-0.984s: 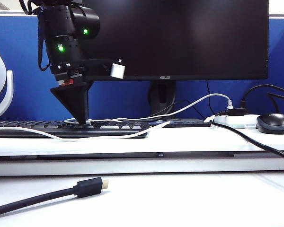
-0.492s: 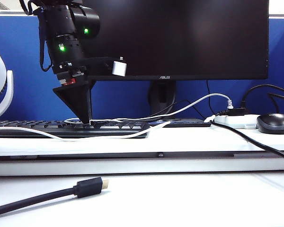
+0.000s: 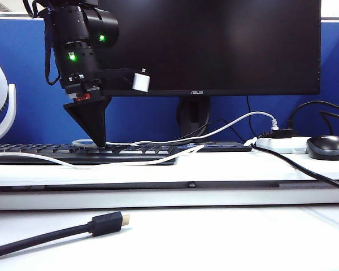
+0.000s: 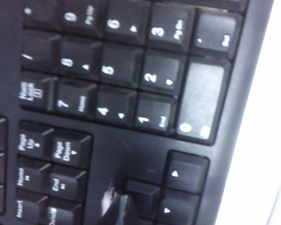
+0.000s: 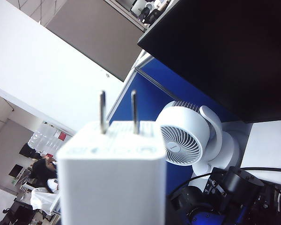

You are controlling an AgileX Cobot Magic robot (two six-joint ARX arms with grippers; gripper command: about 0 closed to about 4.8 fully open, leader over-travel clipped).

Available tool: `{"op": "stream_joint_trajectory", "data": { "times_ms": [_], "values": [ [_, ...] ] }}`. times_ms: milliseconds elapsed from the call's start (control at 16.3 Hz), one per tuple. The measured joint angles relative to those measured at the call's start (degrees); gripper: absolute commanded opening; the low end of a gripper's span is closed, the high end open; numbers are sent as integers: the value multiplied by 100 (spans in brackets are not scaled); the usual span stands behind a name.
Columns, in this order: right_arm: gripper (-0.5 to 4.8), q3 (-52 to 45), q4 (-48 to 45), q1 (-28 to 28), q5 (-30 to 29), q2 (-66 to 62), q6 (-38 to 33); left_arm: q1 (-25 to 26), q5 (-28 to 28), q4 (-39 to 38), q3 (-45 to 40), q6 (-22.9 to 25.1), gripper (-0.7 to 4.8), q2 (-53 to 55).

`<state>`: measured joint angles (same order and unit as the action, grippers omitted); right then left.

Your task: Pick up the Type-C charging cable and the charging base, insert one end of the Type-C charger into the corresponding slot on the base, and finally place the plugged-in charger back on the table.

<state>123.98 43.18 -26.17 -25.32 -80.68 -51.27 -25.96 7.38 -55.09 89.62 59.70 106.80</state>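
Note:
My left gripper [image 3: 99, 144] points straight down with its tip on the black keyboard [image 3: 130, 151], which sits on the table's raised shelf. In the left wrist view the left gripper [image 4: 117, 206] is shut, and a short white bit of the Type-C charging cable [image 4: 108, 198] lies beside the tip near the arrow keys. The rest of the thin white Type-C charging cable [image 3: 158, 161] trails along the keyboard's front edge. The charging base [image 5: 112, 173], a white block with two metal prongs pointing up, fills the right wrist view. My right gripper holds it from below, and its fingers are hidden behind the block.
A thick black cable with a gold-tipped plug [image 3: 108, 222] lies on the lower table [image 3: 226, 237]. A greyish-white cable [image 3: 237, 120] runs to the power strip [image 3: 282, 145] beside a black mouse [image 3: 326, 147]. Behind stand the monitor [image 3: 214, 45] and a white fan [image 3: 0, 107].
The left gripper's jaws have closed at the keyboard and its tip has shifted slightly left. The white cable loop beside the tip has shifted with it. The right side looks unchanged.

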Motion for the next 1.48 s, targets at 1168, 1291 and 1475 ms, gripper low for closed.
{"op": "stream_joint_trajectory", "data": {
  "times_ms": [1168,1291,1475],
  "values": [
    [-6,0,2,0,0,-2,87,431,570,37,192,-874,182,-890],
    [-6,0,2,0,2,-4,140,398,1049,-175,157,-236,288,-887],
    [-6,0,2,0,2,-13,140,413,1064,-170,157,234,287,-885]
  ]
}}
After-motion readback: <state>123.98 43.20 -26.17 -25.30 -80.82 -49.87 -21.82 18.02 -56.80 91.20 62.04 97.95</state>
